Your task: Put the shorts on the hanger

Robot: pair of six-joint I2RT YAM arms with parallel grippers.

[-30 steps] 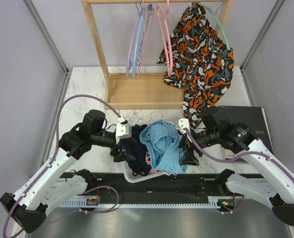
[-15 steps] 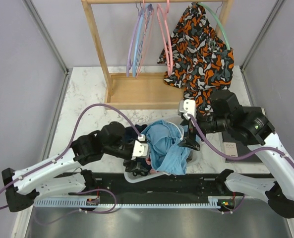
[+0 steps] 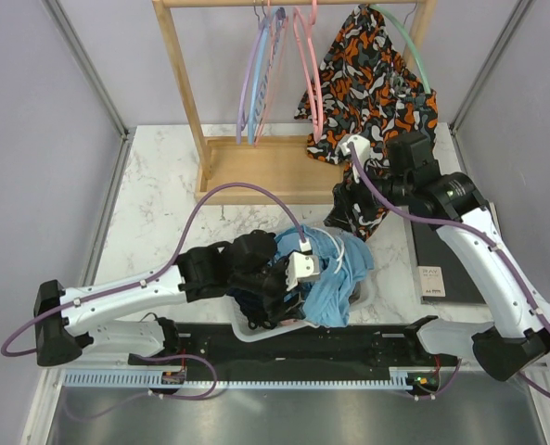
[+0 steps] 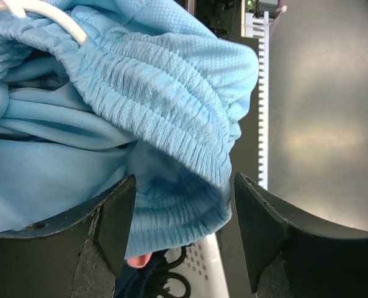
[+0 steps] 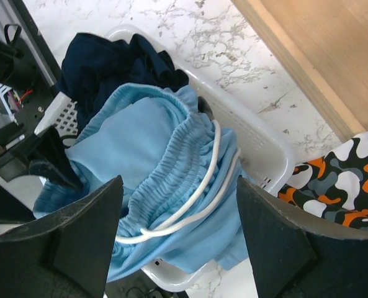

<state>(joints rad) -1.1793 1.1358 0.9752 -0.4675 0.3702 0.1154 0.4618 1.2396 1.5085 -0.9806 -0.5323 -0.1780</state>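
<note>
**Surface and room.** A white marble-patterned table [image 3: 163,185] is closed in by plain pale lilac walls [image 3: 43,139] on the left, far and right sides. A light wooden garment rack [image 3: 256,171] with a flat base board stands at the far edge.

**On the rack.** An orange, black and white patterned garment [image 3: 377,102] hangs from the top bar. Beside it is the thin pink plastic hanger [image 3: 315,107], which is bare and hangs by its hook.

**Basket.** A white perforated plastic basket [image 5: 258,146] sits at the middle of the near edge. The light sky-blue soft fabric shorts [image 3: 335,278] lie heaped in it over dark navy clothing [image 5: 109,62], well apart from the pink plastic hanger.

**Views compared.**
- Right wrist view: the gathered elastic waistband is uppermost, a white cord drawstring [image 5: 196,186] loops across it, and blue fabric spills over the basket rim.
- Left wrist view: only here do the fine mesh weave and the ribbed band show close up.
- Top view: only here does the hanger appear.

**Tools.**
- The left gripper [image 4: 184,186] has its fingers apart. A fold of the shorts' waistband lies between them and is not pinched.
- The right gripper [image 5: 177,186] has its fingers spread wide with nothing between them, above the basket. In the top view it sits close to the lower hem of the patterned garment.
</note>
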